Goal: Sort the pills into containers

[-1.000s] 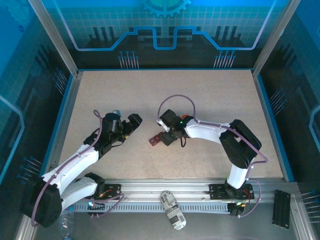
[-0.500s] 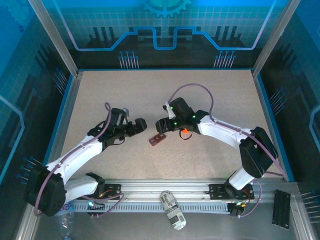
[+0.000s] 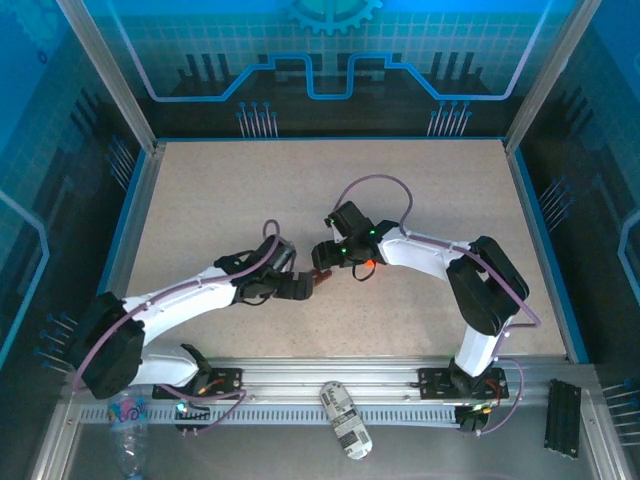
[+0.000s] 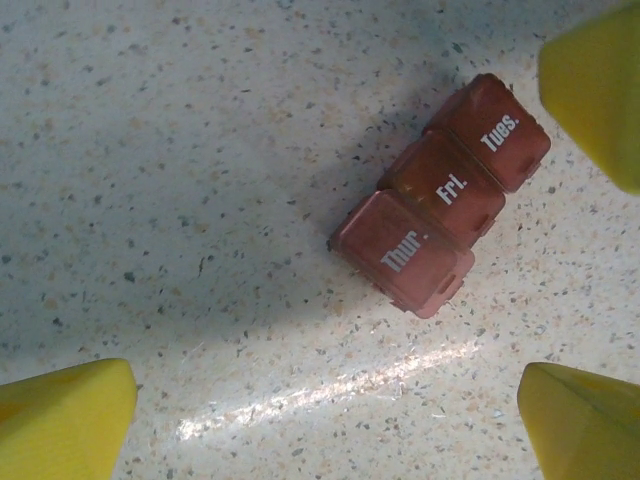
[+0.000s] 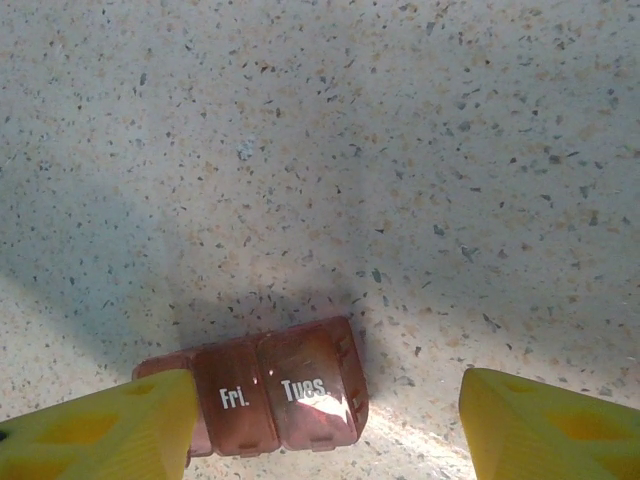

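One maroon pill box with three shut cells (Thur., Fri., Tues.), flat on the tabletop. The left pincer is spread wide, box just ahead of it. The right pincer is spread too, box between its fingers, one end hidden behind a fingertip.

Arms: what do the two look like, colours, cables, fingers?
Left arm and right arm match: white link shells, black joints and wrists, a thin purple cable looping along each. Green lights glow on the right wrist. Left fingers and right fingers are yellow wedges.
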Controlling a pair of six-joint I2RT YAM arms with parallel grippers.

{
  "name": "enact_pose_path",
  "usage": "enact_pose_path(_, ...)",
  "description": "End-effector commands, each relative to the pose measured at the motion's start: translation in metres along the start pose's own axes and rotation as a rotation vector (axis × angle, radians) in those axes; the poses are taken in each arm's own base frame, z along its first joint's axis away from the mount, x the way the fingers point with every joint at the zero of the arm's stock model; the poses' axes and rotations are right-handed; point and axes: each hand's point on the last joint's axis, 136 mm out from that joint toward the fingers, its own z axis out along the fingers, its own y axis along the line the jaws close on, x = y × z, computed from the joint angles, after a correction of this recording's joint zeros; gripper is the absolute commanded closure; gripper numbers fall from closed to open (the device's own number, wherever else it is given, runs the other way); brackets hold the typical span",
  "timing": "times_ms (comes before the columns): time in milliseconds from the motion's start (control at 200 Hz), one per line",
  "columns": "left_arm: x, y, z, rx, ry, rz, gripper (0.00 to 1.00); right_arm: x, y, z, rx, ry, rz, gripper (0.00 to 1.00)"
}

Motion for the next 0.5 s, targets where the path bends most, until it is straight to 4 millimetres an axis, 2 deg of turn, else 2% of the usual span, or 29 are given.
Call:
enact_pose_path(0, -0.006, 0.000, 0.002, -0.083, -0.013, 0.116, 0.01, 0.010, -0.005, 0.009, 0.055, 0.025, -0.018, 0.30)
enact_pose_path(295, -0.008, -0.011, 0.017, -0.133, -0.007, 0.215, 0.01, 0.024, -0.012, 0.020, 0.098, 0.058, -0.041, 0.32)
enact_pose_path(495, -0.008, -0.009, 0.025, -0.155, -0.002, 0.226, 0.01, 0.031, -0.016, 0.026, 0.104, 0.072, -0.040, 0.32)
